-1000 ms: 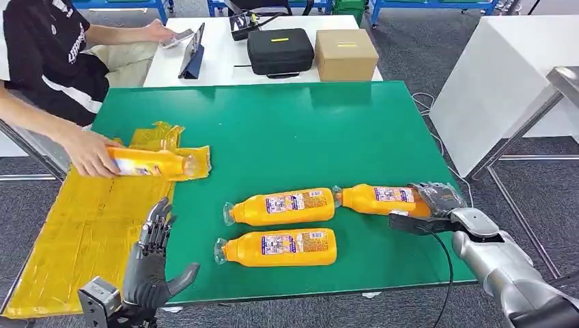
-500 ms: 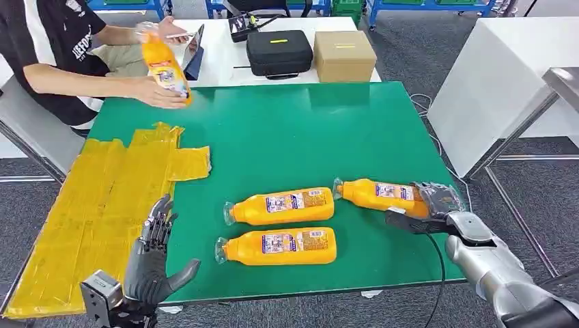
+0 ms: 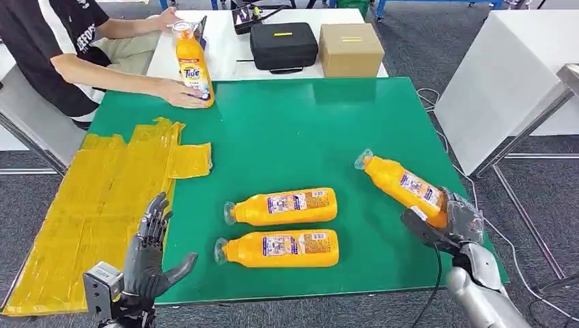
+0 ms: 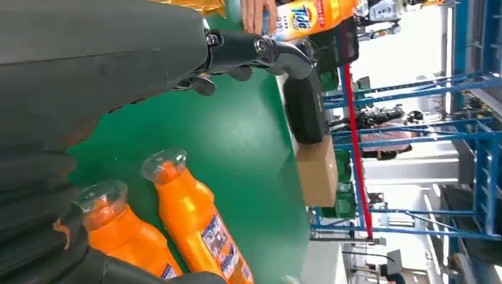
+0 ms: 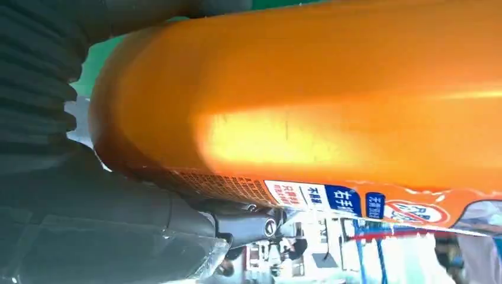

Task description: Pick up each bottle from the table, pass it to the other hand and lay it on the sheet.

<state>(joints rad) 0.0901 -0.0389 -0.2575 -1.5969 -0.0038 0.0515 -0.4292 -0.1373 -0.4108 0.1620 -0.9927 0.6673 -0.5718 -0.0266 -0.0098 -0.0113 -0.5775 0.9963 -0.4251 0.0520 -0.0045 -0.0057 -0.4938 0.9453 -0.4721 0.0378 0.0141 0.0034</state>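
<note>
Orange bottle [image 3: 405,186] gripped at base by right hand [image 3: 456,222], tilted above green surface [image 3: 307,130], left hand [image 3: 147,260] held open, fingers [image 3: 156,217] spread, nothing held, two bottles [image 3: 281,227] laid flat between

From the head we look forward and down over the green tabletop [image 3: 287,137]. Our turned left wrist view shares its lying bottles [image 4: 195,219]; our right wrist view presses close against the held bottle [image 5: 331,100].

The right hand [image 3: 454,222] hides the held bottle's [image 3: 403,184] base; the bottle labels' small print is unreadable.
</note>
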